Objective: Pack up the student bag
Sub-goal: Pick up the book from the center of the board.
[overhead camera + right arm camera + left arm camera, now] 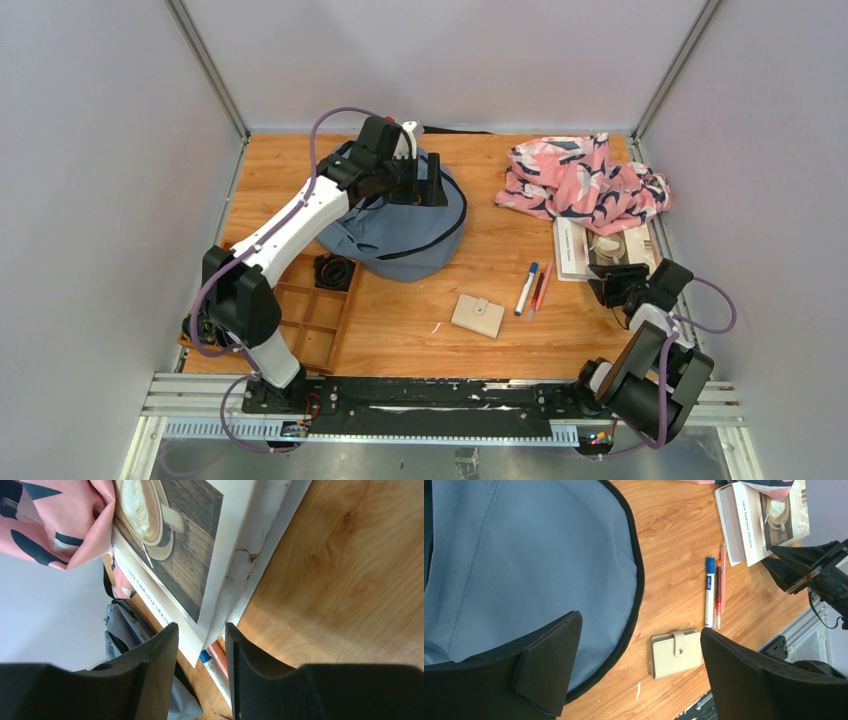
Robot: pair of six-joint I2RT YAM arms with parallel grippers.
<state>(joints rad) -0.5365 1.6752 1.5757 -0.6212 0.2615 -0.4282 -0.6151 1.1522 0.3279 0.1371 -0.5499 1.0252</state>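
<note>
The student bag (400,235) is a grey-blue backpack lying at the left middle of the table; its dark zipper seam (638,580) curves through the left wrist view. My left gripper (437,188) hovers over the bag's far right edge, wide open (639,625), with nothing between its fingers. My right gripper (605,283) is at the near corner of a white book with a coffee-cup cover (590,248). In the right wrist view that book's corner (210,595) shows in the gap between the fingers (201,626), which are still closing.
A beige snap wallet (478,315) and a blue-capped marker with a red pen (527,288) lie between bag and book. A pink-white-navy cloth (580,180) overlaps the book's far end. A wooden compartment tray (320,310) sits at the near left. White walls enclose the table.
</note>
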